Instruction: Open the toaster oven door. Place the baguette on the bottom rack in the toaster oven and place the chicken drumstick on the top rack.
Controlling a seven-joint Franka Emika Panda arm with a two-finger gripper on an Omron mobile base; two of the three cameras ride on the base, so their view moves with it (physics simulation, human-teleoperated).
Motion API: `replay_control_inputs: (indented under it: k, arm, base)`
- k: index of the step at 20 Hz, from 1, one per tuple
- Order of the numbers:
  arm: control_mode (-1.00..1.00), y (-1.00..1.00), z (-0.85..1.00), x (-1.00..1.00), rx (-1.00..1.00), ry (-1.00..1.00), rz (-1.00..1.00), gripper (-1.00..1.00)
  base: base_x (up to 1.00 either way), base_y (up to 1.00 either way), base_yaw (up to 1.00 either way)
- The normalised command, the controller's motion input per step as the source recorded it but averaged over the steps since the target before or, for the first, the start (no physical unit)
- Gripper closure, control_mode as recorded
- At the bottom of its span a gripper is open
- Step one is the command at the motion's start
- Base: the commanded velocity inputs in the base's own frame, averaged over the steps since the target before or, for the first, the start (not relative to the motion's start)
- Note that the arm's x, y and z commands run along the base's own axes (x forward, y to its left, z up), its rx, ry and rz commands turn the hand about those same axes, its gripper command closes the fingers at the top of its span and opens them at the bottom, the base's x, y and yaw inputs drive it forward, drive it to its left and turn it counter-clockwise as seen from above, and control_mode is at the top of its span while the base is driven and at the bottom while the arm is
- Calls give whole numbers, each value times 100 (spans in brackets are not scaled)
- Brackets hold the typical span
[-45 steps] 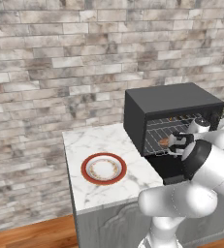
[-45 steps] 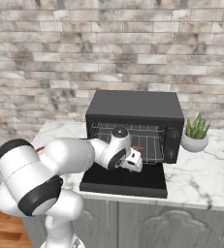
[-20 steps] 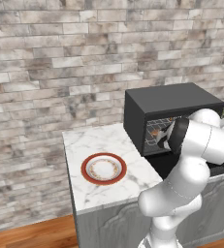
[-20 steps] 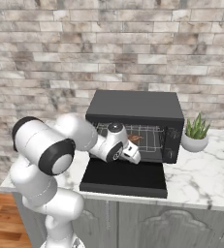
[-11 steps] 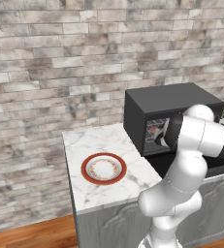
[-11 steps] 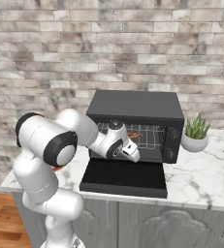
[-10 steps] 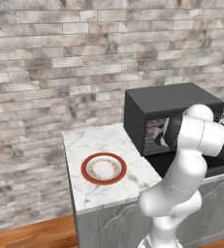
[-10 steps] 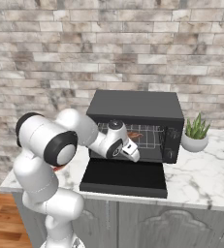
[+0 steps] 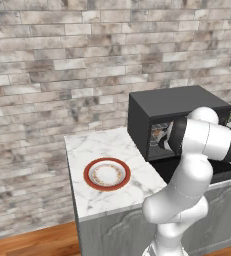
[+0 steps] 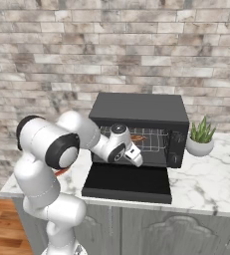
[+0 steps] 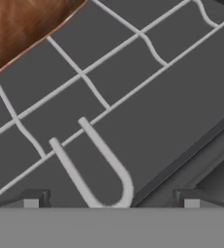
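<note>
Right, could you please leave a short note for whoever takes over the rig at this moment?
Hand: open, empty, at the mouth of the toaster oven.
Toaster oven door: folded down flat, open.
Chicken drumstick: inside, apparently on the top rack.
Plate: empty.
Baguette: I cannot make it out inside.
Done: door opened; drumstick seemingly placed.
Left: check that the baguette lies on the bottom rack, then probably pull the arm back.

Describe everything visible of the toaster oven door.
The toaster oven door is a flat matte black panel, swung fully down on its lower hinge and lying roughly level, jutting from the oven front over the marble counter's front edge. Its inner face looks plain and dark. Nothing rests on it; the gripper hangs just above its hinge edge.
</note>
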Motion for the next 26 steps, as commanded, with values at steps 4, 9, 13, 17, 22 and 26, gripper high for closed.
replay_control_inputs:
  k: [4,9,13,17,22,26]
  arm:
    - [-100,0,0,-28,2,-7,0,-100]
    - [-100,0,3,-56,0,-11,0,-100]
    - [-100,0,24,-56,2,-5,3,-100]
    - [-100,2,50,-49,1,0,9,-100]
    - [-100,8,67,-33,0,4,12,-100]
    - [-100,4,71,-28,0,13,13,-100]
  base:
    - [0,0,0]
    - [0,0,0]
    - [0,0,0]
    - [0,0,0]
    - [0,0,0]
    - [0,0,0]
